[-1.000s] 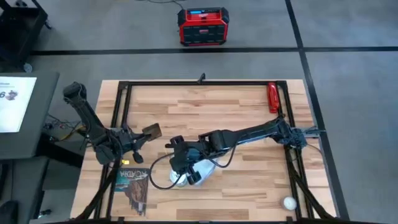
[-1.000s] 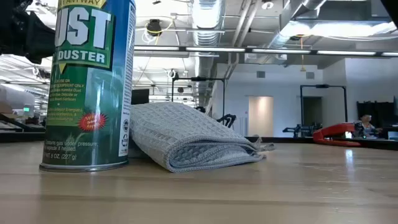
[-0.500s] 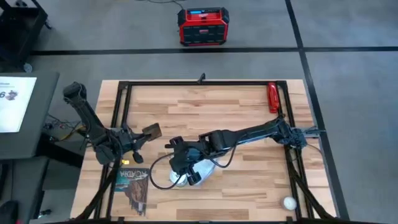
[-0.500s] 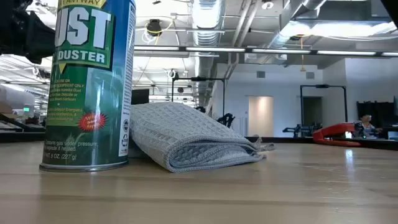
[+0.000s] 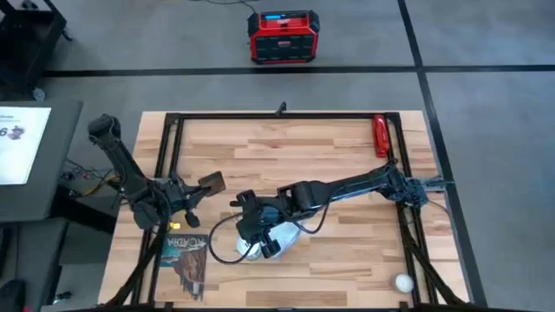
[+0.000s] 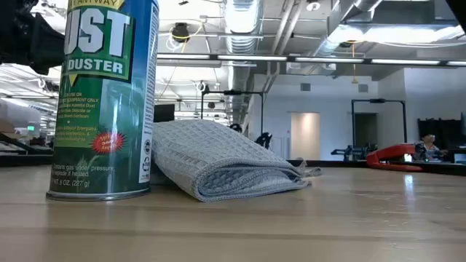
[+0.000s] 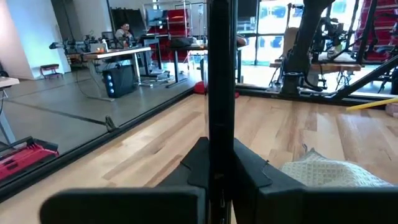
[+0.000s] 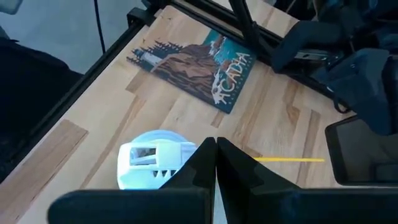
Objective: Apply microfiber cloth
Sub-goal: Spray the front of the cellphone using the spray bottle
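nothing has moved in the last second: both arms and every object on the table [image 5: 347, 251] sit exactly where they were.

your right gripper [image 5: 257, 236] reaches across to the left-centre of the table, hanging over the near part of the boards. in its wrist view its two dark fingers [image 8: 214, 158] are pressed together with only a hairline seam between them, clenched on nothing. just under them sits a white and pale blue can top [image 8: 152, 163], seen from above, and beyond that lies the dark printed booklet [image 8: 198, 67] near the table's left frame rail.

the microfiber cloth [image 5: 286, 232] lies on the wood right beside that gripper, partly covered by the arm from above. from the low view you see it folded into a soft wedge [image 6: 218, 169], resting flat on the table and touching, or just behind, the green duster can [image 6: 108, 98], which stands upright.

your left gripper [image 5: 198, 192] waits at the left edge of the table, above the booklet [image 5: 184, 253], holding a dark phone [image 5: 211, 182]. its wrist view shows its fingers [image 7: 219, 162] closed on the phone, held edge-on between them, with a corner of the cloth [image 7: 333, 173] ahead.

a red tool [image 5: 380, 135] lies at the far right edge, a small white ball [image 5: 403, 282] at the near right corner.
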Robot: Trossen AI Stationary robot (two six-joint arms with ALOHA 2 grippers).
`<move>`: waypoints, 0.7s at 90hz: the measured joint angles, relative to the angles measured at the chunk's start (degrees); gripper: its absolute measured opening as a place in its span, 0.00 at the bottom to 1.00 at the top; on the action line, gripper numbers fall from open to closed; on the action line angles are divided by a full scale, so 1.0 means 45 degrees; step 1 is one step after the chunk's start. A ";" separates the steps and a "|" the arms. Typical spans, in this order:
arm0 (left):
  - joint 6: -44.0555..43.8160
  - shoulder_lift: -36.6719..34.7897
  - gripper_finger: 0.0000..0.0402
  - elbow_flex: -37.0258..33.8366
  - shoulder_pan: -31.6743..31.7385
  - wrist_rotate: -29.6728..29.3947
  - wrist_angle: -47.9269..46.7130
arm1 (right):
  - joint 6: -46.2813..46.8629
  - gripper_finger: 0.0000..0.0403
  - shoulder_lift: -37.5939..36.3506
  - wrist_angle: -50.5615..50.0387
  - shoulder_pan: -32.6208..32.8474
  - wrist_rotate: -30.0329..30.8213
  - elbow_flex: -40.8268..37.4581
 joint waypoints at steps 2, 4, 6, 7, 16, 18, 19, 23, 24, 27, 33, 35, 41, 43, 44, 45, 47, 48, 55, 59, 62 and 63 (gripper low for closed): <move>0.0000 0.0000 0.02 0.0000 0.0001 0.0000 0.0000 | 0.0000 0.00 0.0000 -0.0006 0.0000 -0.0002 0.0000; 0.0000 0.0000 0.02 0.0000 0.0000 0.0000 0.0000 | 0.0000 0.00 0.0000 -0.0020 0.0000 -0.0004 0.0000; 0.0000 0.0000 0.02 0.0000 0.0003 0.0000 0.0000 | 0.0000 0.00 0.0000 -0.0038 0.0000 -0.0003 0.0000; 0.0000 0.0000 0.02 0.0000 0.0004 0.0000 0.0000 | 0.0000 0.00 0.0002 -0.0044 0.0000 -0.0002 0.0000; 0.0000 -0.0005 0.02 0.0000 0.0004 0.0000 0.0005 | 0.0005 0.00 0.0267 0.0064 0.0015 -0.0030 0.0032; 0.0005 -0.0006 0.02 0.0000 0.0004 -0.0005 -0.0001 | 0.0005 0.00 0.0305 0.0052 0.0040 -0.0060 0.0026; 0.0005 -0.0010 0.02 0.0000 0.0004 -0.0005 -0.0004 | 0.0007 0.00 0.0332 0.0086 0.0049 -0.0083 0.0025; 0.0003 -0.0015 0.02 0.0000 0.0004 -0.0003 0.0002 | 0.0010 0.00 0.0440 0.0083 0.0058 -0.0169 0.0043; 0.0000 -0.0015 0.02 0.0000 0.0004 0.0000 0.0005 | 0.0007 0.00 0.0450 0.0075 0.0057 -0.0169 0.0044; 0.0004 -0.0023 0.02 0.0000 0.0004 -0.0005 0.0000 | 0.0005 0.00 0.0468 0.0102 0.0047 -0.0166 0.0049; 0.0008 -0.0024 0.02 0.0000 0.0006 -0.0010 0.0000 | 0.0020 0.00 0.0491 0.0104 0.0034 -0.0217 0.0049; 0.0018 -0.0024 0.02 0.0000 0.0004 -0.0010 0.0008 | 0.0027 0.00 0.0491 0.0098 0.0036 -0.0217 0.0049; 0.0017 -0.0024 0.02 0.0000 0.0009 -0.0010 -0.0003 | 0.0068 0.00 0.0495 0.0078 0.0044 -0.0209 0.0049; 0.0019 -0.0024 0.02 0.0000 0.0005 -0.0006 -0.0001 | 0.0068 0.00 0.0495 0.0066 0.0044 -0.0212 0.0049; 0.0022 -0.0024 0.02 0.0000 0.0004 -0.0005 0.0000 | 0.0068 0.00 0.0495 0.0060 0.0044 -0.0212 0.0049; 0.0025 -0.0024 0.02 0.0000 0.0004 -0.0005 0.0000 | 0.0068 0.00 0.0495 0.0048 0.0044 -0.0212 0.0049; 0.0029 -0.0024 0.02 0.0000 0.0004 -0.0006 0.0000 | 0.0072 0.00 0.0495 0.0010 0.0044 -0.0212 0.0049; 0.0029 -0.0024 0.02 0.0000 0.0004 -0.0009 0.0000 | 0.0070 0.00 0.0498 0.0002 0.0041 -0.0212 0.0049; 0.0024 -0.0024 0.02 0.0000 0.0004 -0.0005 -0.0001 | 0.0073 0.00 0.0510 -0.0040 0.0044 -0.0212 0.0049; 0.0024 -0.0024 0.02 0.0000 0.0004 -0.0004 0.0000 | 0.0085 0.00 0.0512 -0.0061 0.0044 -0.0212 0.0049; 0.0024 -0.0029 0.02 0.0000 0.0004 -0.0005 0.0004 | 0.0121 0.00 0.0515 -0.0061 0.0044 -0.0212 0.0049; 0.0023 -0.0029 0.02 0.0000 0.0004 -0.0005 0.0005 | 0.0121 0.00 0.0515 -0.0061 0.0044 -0.0212 0.0049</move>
